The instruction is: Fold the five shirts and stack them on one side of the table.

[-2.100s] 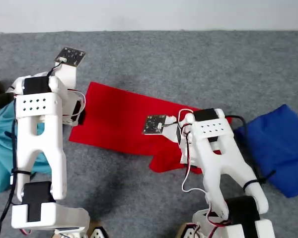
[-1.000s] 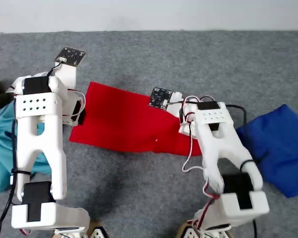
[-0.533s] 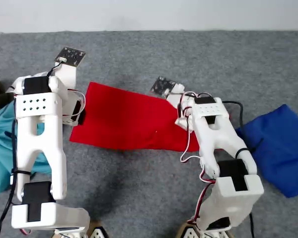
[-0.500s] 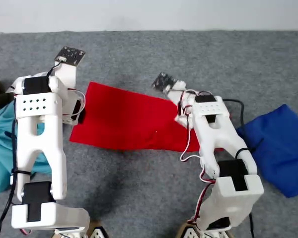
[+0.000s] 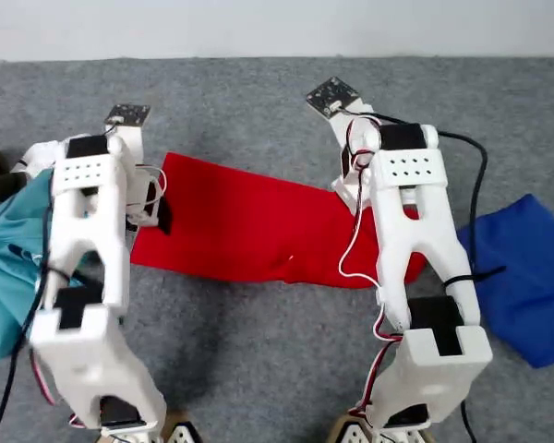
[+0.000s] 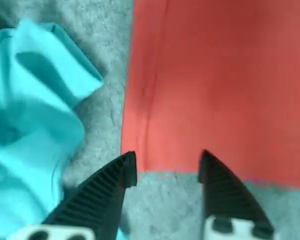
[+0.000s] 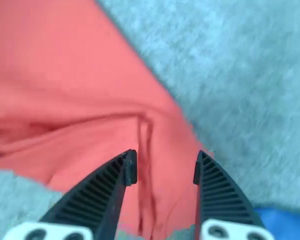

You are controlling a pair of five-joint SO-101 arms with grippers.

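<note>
High view, from the near edge: the table (image 5: 258, 369) is bare grey there, so there's room to drag cloth that way. Mid-table lies the red shirt (image 5: 240, 231), already a long flat strip running left to right, a bit skewed. The left gripper (image 6: 165, 167) hangs over the strip's left end with its jaws spread, a shirt edge running between them, nothing pinched. Same story for the right gripper (image 7: 162, 167): jaws apart over a seam near the right end, holding nothing. My guess is the shirt's half folded and the next fold goes end over end, which is why there's one gripper at each end. The teal shirt (image 5: 0, 305) is bunched at the left edge, just beside the red one, so the left jaws could snag it. The blue shirt (image 5: 526, 277) sits crumpled at the right edge, near the red end. Past the strip the far side is open table, probably the safest place to swing the ends.
</note>
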